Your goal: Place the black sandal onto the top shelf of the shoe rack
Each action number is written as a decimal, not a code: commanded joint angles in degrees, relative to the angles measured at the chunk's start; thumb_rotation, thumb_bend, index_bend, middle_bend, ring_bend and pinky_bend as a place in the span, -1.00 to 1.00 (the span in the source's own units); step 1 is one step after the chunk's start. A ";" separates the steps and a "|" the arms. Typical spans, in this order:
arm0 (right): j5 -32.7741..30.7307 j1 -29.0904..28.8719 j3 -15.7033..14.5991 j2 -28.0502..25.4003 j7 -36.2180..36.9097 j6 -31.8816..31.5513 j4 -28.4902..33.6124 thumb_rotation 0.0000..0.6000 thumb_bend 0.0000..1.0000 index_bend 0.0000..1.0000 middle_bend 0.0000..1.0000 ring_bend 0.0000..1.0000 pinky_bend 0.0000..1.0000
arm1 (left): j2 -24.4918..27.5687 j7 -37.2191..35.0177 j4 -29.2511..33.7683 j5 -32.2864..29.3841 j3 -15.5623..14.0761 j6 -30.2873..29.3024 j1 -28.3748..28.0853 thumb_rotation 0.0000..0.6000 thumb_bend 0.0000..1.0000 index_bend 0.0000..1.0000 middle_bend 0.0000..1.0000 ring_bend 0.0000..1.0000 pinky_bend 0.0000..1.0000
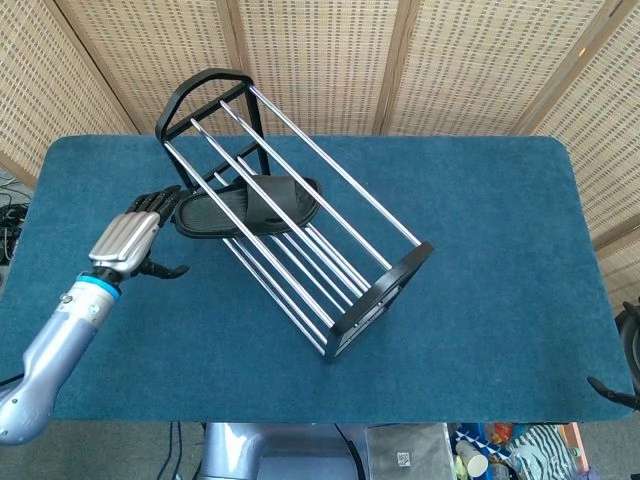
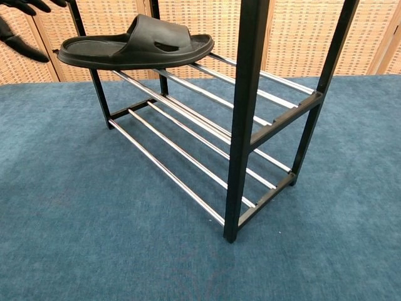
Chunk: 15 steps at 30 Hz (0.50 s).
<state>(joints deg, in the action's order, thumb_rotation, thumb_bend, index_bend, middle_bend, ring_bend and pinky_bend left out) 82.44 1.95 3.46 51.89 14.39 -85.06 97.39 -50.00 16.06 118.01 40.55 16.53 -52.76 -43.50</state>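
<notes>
The black sandal lies flat on chrome bars of the shoe rack, its heel poking out past the rack's left side. In the head view, higher chrome bars cross above it. In the chest view the sandal rests on the upper of the two shelves of the rack that show, and the black posts run up out of frame. My left hand hovers to the left of the sandal's heel, fingers spread, holding nothing and clear of the shoe. Only its dark fingers show in the chest view's top left corner. My right hand shows only at the lower right edge of the head view.
The rack stands diagonally on a blue carpeted table. Wicker screens close off the back. My right hand's dark fingers sit at the lower right edge of the head view, and clutter lies on the floor below the front edge.
</notes>
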 commanded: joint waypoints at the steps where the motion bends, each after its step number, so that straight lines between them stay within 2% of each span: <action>1: 0.31 0.09 -0.12 -0.05 0.00 -0.21 0.14 1.00 -1.00 -1.00 -1.00 -1.00 -1.00 | -0.79 -14.46 -5.48 29.59 -7.54 -7.59 15.40 1.00 -0.71 -1.00 -1.00 -1.00 -1.00; 5: 0.96 0.34 -0.31 -0.07 -0.39 -0.88 0.40 1.00 -1.00 -1.00 -1.00 -1.00 -1.00 | -2.55 -20.45 -11.88 39.05 -12.06 -14.41 21.64 1.00 -0.71 -1.00 -1.00 -1.00 -1.00; 7: 1.25 0.45 -0.38 -0.03 -0.65 -1.22 0.50 1.00 -1.00 -1.00 -1.00 -1.00 -1.00 | -4.05 -21.42 -15.20 41.19 -13.23 -18.68 24.39 1.00 -0.73 -1.00 -1.00 -1.00 -1.00; 11: 1.49 0.60 -0.39 0.26 -1.61 -1.82 0.54 1.00 -1.00 -1.00 -1.00 -1.00 -1.00 | -10.45 -17.31 -20.62 41.12 -13.60 -30.35 30.87 1.00 -0.77 -1.00 -1.00 -1.00 -1.00; 15: 2.05 0.51 -0.61 0.96 -2.86 -1.92 0.37 1.00 -1.00 -1.00 -1.00 -1.00 -1.00 | -15.24 -15.03 -21.93 41.45 -14.97 -37.73 36.14 1.00 -0.77 -1.00 -1.00 -1.00 -1.00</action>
<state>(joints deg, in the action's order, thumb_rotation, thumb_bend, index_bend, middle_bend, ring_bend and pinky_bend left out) 84.28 2.51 2.94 52.63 11.88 -86.97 97.83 -60.46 -0.69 99.49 81.28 3.82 -84.31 -12.90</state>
